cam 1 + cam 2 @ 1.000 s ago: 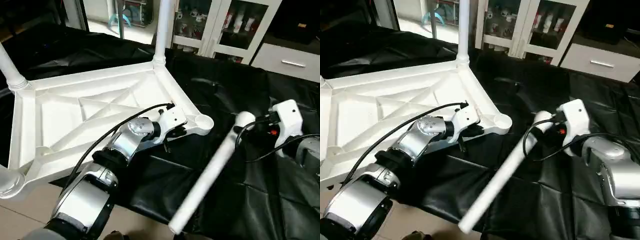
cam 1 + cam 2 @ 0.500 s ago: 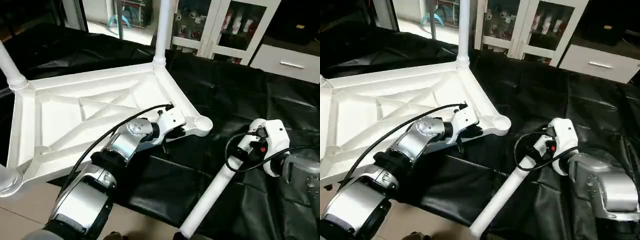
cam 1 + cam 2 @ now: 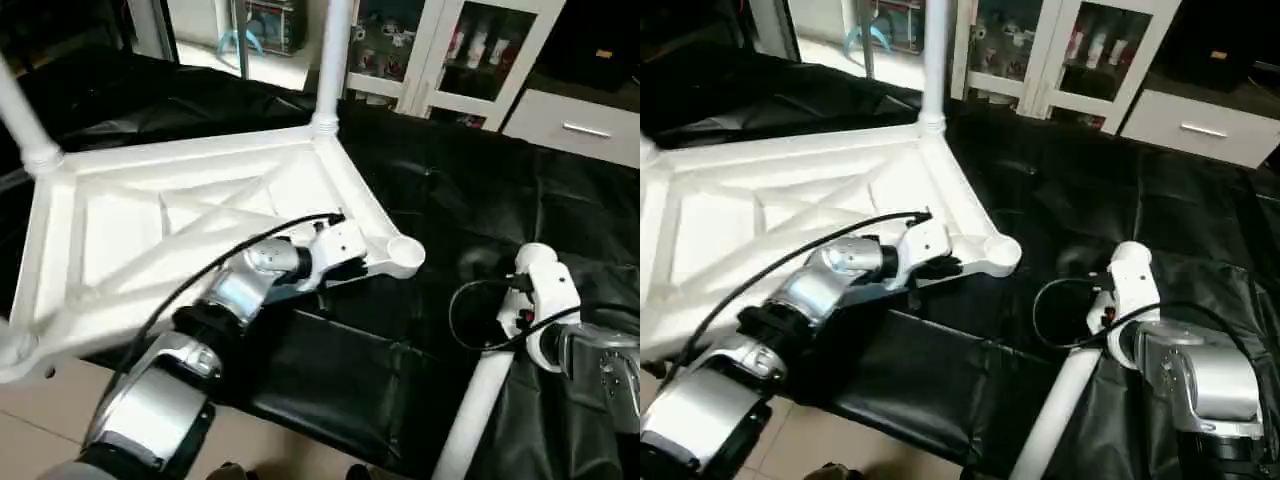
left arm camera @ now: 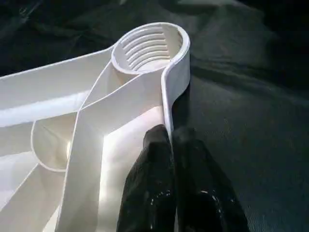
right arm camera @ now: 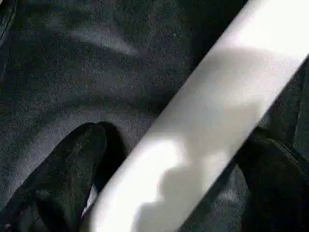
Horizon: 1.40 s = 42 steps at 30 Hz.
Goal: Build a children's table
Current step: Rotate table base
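Note:
The white tabletop [image 3: 120, 230] lies upside down on black cloth, its X ribs facing up. Legs stand in three corners: far [image 3: 330, 60], left [image 3: 22, 115] and near left [image 3: 12, 350]. The corner socket [image 3: 404, 251] nearest my right arm is empty, its inner ribs showing in the left wrist view [image 4: 149, 46]. My left gripper [image 4: 169, 137] is shut on the tabletop's rim just short of that socket. A loose white leg [image 3: 485, 390] slants from beside my right wrist down past the table's front edge. My right gripper [image 5: 178, 159] holds it, a black finger [image 5: 72, 169] on each side.
Black cloth [image 3: 450, 170] covers the work table to the back and right. Behind it stand a glass-door cabinet [image 3: 440, 50] and a white drawer unit [image 3: 580, 120]. Tiled floor [image 3: 40, 420] shows past the front edge on the left.
My right gripper has swung the loose leg down and toward me; it now slants more steeply and further right. The left gripper stays on the rim. The view has shifted slightly.

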Tool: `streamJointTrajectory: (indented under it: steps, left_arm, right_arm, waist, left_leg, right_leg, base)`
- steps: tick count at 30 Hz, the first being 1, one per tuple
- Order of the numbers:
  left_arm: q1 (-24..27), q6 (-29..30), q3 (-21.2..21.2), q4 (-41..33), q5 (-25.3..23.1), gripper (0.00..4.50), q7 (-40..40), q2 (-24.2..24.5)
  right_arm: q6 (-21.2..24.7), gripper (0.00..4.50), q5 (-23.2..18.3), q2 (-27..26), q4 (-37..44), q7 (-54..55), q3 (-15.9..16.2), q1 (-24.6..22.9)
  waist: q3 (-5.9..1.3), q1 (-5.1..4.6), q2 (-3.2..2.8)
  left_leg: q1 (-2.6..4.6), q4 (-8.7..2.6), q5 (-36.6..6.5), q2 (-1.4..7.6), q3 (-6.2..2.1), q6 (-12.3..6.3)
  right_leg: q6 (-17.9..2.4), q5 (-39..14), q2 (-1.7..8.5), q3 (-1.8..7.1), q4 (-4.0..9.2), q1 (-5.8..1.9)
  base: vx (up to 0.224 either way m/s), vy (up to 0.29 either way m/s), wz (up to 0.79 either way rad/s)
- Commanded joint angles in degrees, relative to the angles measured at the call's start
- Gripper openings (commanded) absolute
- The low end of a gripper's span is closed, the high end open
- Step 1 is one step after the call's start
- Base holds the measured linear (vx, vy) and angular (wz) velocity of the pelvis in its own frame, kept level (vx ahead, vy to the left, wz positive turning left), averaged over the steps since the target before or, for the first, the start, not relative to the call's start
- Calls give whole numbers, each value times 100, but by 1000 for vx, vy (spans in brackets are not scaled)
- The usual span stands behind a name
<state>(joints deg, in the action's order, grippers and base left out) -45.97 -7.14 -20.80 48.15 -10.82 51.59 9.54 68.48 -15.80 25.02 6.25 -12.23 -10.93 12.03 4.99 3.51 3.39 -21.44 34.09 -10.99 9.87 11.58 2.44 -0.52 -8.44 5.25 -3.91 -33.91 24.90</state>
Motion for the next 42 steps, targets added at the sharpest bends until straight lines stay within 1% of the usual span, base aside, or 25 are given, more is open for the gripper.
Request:
streamJointTrajectory:
  steps: [1,2,3,6,12,16,17,19,20,21,22,23,24,26,27,28,31,32,35,36,37,38,39,40,42]
  left_arm:
    - [86,-755,-294,-296,111,0,674,87]
    - [86,-755,-294,-296,111,0,674,87]
    - [89,-961,-355,-265,104,0,871,198]
    - [-11,-1275,-349,-20,-47,0,876,390]
    - [-160,-1534,-239,164,-153,0,634,556]
    - [-310,-1498,-20,342,-45,0,304,555]
    - [-316,-1074,308,197,415,28,561,505]
    - [-307,-905,445,101,603,44,650,482]
    - [-271,-564,652,-98,893,59,758,431]
    - [-232,-399,694,-251,990,70,835,432]
    - [-221,-337,713,-302,1028,70,836,427]
    - [-176,-84,789,-509,1183,88,842,404]
    - [-114,213,882,-788,1364,93,782,374]
    - [-100,277,903,-857,1404,109,737,364]
    - [-50,367,883,-1003,1427,120,799,377]
    - [-4,430,860,-1124,1438,129,862,388]
    - [93,572,823,-1371,1474,146,971,400]
    - [209,771,799,-1669,1526,157,1064,410]
    - [345,1029,752,-2036,1534,183,1033,456]
    - [457,1221,679,-2327,1544,187,1050,528]
    - [475,1251,668,-2373,1548,195,1057,540]
    - [546,1380,621,-2551,1571,208,1106,592]
    - [621,1553,559,-2739,1595,226,1211,659]
    - [621,1553,559,-2739,1595,227,1211,659]
    - [774,1892,414,-3120,1666,227,1514,814]
  right_arm:
    - [234,444,0,-100,-97,144,-179,76]
    - [234,444,0,-100,-97,144,-179,76]
    - [254,444,17,-168,-167,210,-277,128]
    - [229,444,45,-198,-228,299,-379,210]
    - [126,444,93,-225,-241,396,-483,300]
    - [-11,444,127,-277,-326,484,-573,404]
    - [-64,448,98,-351,-281,546,-662,467]
    - [-87,450,81,-392,-258,575,-713,499]
    - [-70,450,42,-476,-225,631,-812,558]
    - [-42,450,19,-521,-236,660,-867,595]
    - [-5,450,7,-538,-248,665,-890,609]
    - [148,450,-39,-609,-301,683,-982,665]
    - [346,450,-66,-667,-394,696,-1041,709]
    - [398,450,-52,-660,-433,693,-1014,699]
    - [502,450,-37,-650,-490,690,-990,679]
    - [572,450,-32,-664,-538,704,-1011,674]
    - [675,450,-42,-691,-687,714,-1086,675]
    - [660,450,-43,-688,-946,727,-1173,670]
    - [642,450,-5,-676,-1175,722,-1235,649]
    - [604,450,-9,-674,-1339,723,-1335,653]
    - [594,450,-11,-674,-1364,722,-1350,654]
    - [570,431,-33,-680,-1451,719,-1431,672]
    - [609,412,-84,-720,-1509,723,-1569,727]
    - [609,409,-84,-720,-1509,723,-1569,727]
    - [729,392,-235,-860,-1638,768,-1967,903]
  waist:
    - [-406,25,76]
    - [-411,25,67]
    - [-408,36,65]
    - [-410,85,45]
    - [-423,105,67]
    - [-429,106,62]
    - [-436,100,28]
    - [-445,63,52]
    - [-458,46,36]
    - [-462,44,32]
    - [-462,34,34]
    - [-461,21,29]
    - [-450,15,63]
    - [-446,19,41]
    - [-445,13,95]
    - [-445,22,78]
    - [-434,20,88]
    - [-440,12,109]
    - [-432,15,87]
    - [-427,9,118]
    - [-427,9,118]
    - [-425,8,102]
    - [-415,7,108]
    - [-419,15,114]
    - [-411,-2,131]
  left_leg:
    - [95,-419,-979,308,-167,-246]
    - [94,-422,-942,315,-169,-233]
    - [136,-422,-974,322,-148,-178]
    - [152,-429,-1020,331,-135,-79]
    - [133,-424,-953,319,-127,-14]
    - [117,-418,-1026,298,-133,15]
    - [121,-414,-993,297,-135,29]
    - [104,-409,-899,293,-131,31]
    - [112,-400,-846,289,-124,13]
    - [123,-397,-798,302,-124,-13]
    - [118,-397,-777,304,-123,-32]
    - [116,-395,-756,300,-116,-65]
    - [121,-390,-782,299,-106,-103]
    - [123,-386,-805,294,-103,-113]
    - [121,-386,-778,293,-99,-137]
    - [122,-387,-765,297,-108,-136]
    - [120,-394,-763,299,-108,-107]
    - [122,-392,-762,302,-109,-81]
    - [151,-396,-842,308,-103,-8]
    - [141,-413,-869,323,-123,25]
    - [141,-413,-869,323,-123,25]
    - [162,-416,-948,327,-117,95]
    - [177,-427,-1053,321,-109,135]
    - [189,-428,-1104,323,-113,164]
    - [164,-448,-1204,315,-131,225]
  right_leg:
    - [-835,-1857,385,274,469,-311]
    - [-859,-1795,387,275,456,-311]
    - [-935,-1647,367,277,432,-282]
    - [-960,-1580,381,290,412,-290]
    - [-939,-1442,391,301,378,-322]
    - [-853,-1709,398,296,397,-331]
    - [-868,-1677,401,295,391,-331]
    - [-985,-1476,389,290,361,-337]
    - [-1093,-1310,386,286,340,-345]
    - [-1224,-1133,385,281,324,-342]
    - [-1261,-1067,379,282,312,-352]
    - [-1331,-1010,374,283,291,-355]
    - [-1360,-1093,370,280,314,-345]
    - [-1306,-1274,368,280,332,-350]
    - [-1237,-1345,358,282,346,-347]
    - [-1213,-1377,368,284,339,-353]
    - [-1075,-1607,375,285,368,-338]
    - [-1041,-1648,381,285,360,-339]
    - [-992,-1709,366,285,379,-302]
    - [-959,-1732,370,279,369,-315]
    - [-959,-1732,370,279,369,-315]
    - [-929,-1711,364,283,379,-290]
    - [-910,-1767,344,282,398,-274]
    - [-895,-1798,347,281,400,-274]
    - [-848,-1972,360,284,399,-289]
  base:
    - [0,0,0]
    - [0,0,0]
    - [0,0,0]
    - [0,0,0]
    - [0,0,0]
    - [0,0,0]
    - [0,0,0]
    - [0,0,0]
    - [0,0,0]
    - [0,0,0]
    - [0,0,0]
    - [0,0,0]
    - [0,0,0]
    - [0,0,0]
    - [0,0,0]
    - [0,0,0]
    - [0,0,0]
    - [0,0,0]
    - [0,0,0]
    - [0,0,0]
    - [0,0,0]
    - [0,0,0]
    - [0,0,0]
    - [0,0,0]
    - [0,0,0]
